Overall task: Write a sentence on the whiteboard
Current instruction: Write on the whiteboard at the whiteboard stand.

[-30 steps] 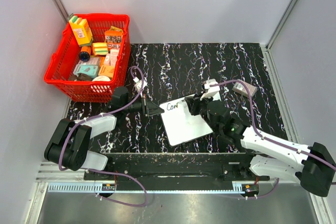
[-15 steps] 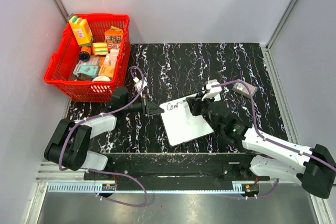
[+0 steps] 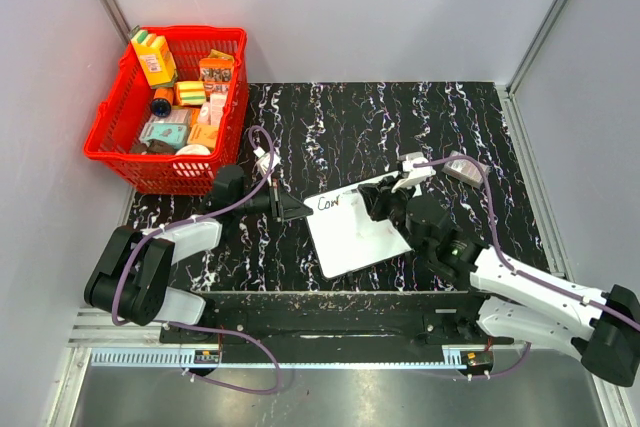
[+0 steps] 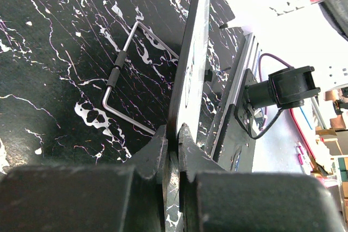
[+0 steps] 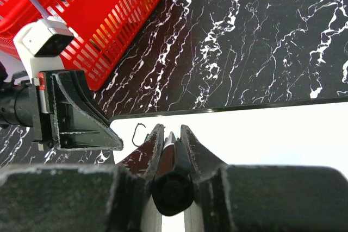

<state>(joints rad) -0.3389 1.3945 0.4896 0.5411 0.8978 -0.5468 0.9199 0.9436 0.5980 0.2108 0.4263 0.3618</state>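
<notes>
Top external shows you the whiteboard (image 3: pixel 352 227) lying askew on the black marbled bench (image 3: pixel 330 117) between the two arms, with the sentence (image 3: pixel 328 202) only a few dark letters at its upper left corner, well apart from the red basket (image 3: pixel 118 137). Left wrist shows you the left jaws narrowed onto the whiteboard's thin edge, pinching it. Right wrist shows you the right jaws clamped on a dark marker (image 5: pixel 171 172), its tip pointing at the white surface near the far edge, just beside a small dark stroke.
</notes>
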